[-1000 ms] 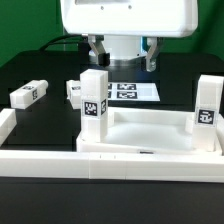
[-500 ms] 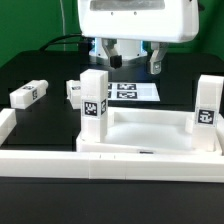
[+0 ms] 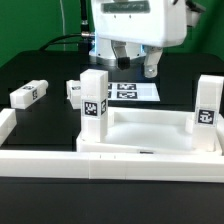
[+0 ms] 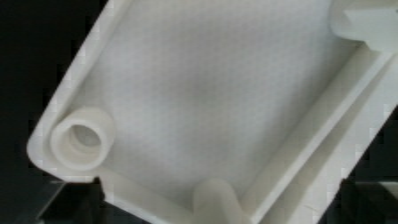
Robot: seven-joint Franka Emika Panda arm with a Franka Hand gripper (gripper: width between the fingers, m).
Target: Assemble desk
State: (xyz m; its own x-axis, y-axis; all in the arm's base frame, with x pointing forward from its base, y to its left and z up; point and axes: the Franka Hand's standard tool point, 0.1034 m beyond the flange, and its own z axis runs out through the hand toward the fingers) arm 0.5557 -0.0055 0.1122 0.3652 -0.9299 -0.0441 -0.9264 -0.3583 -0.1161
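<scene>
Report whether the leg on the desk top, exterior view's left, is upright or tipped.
Upright: the leg stands vertical on the desk top's corner.

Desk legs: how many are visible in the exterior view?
4. Upright on the desk top: leg and leg. Lying on the table, exterior view's left: leg and leg. More could be hidden.

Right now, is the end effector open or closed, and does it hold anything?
End effector: open, holding nothing.

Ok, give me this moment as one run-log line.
claw: open, empty, hovering | large white plastic tray-like desk top: two short square white tagged legs upright on it | two loose legs: lying at exterior view's left
</scene>
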